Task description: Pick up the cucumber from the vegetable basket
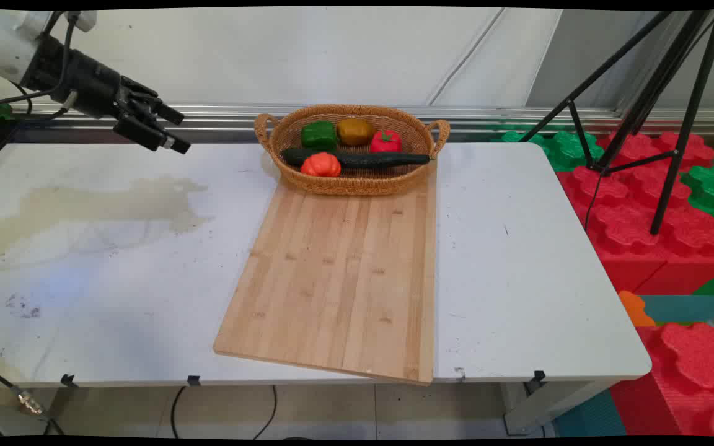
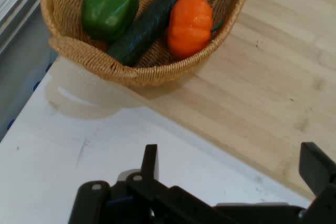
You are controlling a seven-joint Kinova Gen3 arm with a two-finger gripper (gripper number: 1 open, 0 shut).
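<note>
Main view: claw [image 1: 168, 130] hangs spread and empty above the bench's [image 1: 115, 260] far left, well apart from the wicker basket [image 1: 352, 179].
Hand view: its fingers [image 2: 150, 162] stand wide with nothing between them, aimed toward the basket [image 2: 131, 72]; there the cucumber [image 2: 152, 19] lies lengthwise between green pepper [image 2: 109, 6] and orange pumpkin [image 2: 190, 24], by the cutting board [image 2: 273, 77].

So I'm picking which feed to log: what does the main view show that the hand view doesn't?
Only the main view: most of the red pepper, the basket's right handle, the board's near edge, the tripod, foam blocks.

Only the hand view: the open tool from behind, with the table beneath.

Both: basket, green pepper, cucumber, orange tomato, cutting board.
</note>
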